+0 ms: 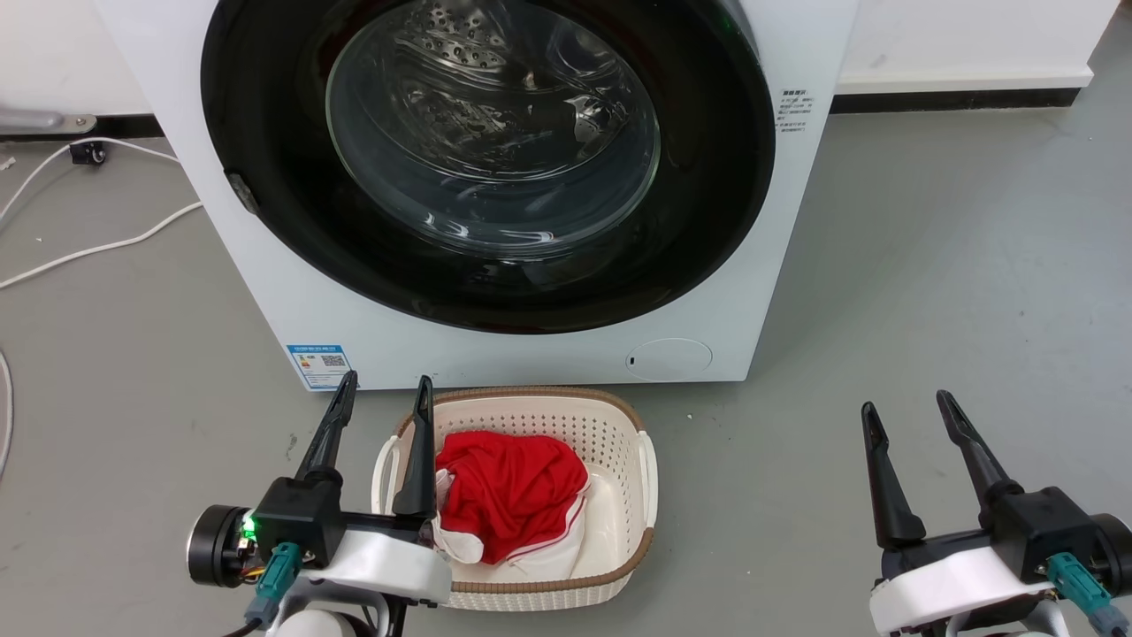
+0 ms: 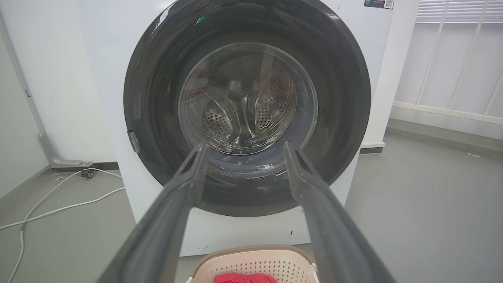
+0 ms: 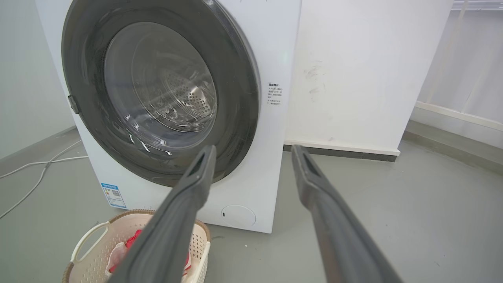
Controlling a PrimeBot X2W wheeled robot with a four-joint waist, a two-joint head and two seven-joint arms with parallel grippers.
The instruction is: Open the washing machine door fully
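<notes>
- Washing machine door (image 1: 491,141) — a round, glossy black disc with a bulging clear glass centre. It lies shut and flush against the white front of the washing machine (image 1: 327,310) and spans nearly the machine's full width. The perforated steel drum (image 1: 460,44) shows through the glass.
- Small grey tab (image 1: 240,191) — set on the door's left rim, at about mid-height.
- Round white flap (image 1: 669,359) — on the machine's front, below the door and towards its right side. A blue label (image 1: 320,364) sits below the door towards its left side.
- Laundry basket (image 1: 619,416) — cream, perforated and brown-rimmed, standing on the grey floor (image 1: 929,265) just below and in front of the door. It holds a red garment (image 1: 513,491) with white trim.
- Left gripper (image 1: 387,379) — below the door's left part and apart from it, fingers pointing towards it. The jaws are spread wide with nothing between them. In the head view one finger crosses the basket's left edge.
- Right gripper (image 1: 906,401) — below and to the right of the door, well apart from it, over bare floor. The jaws are likewise wide and empty.
- White cable (image 1: 88,252) — on the floor to the left of the door.
</notes>
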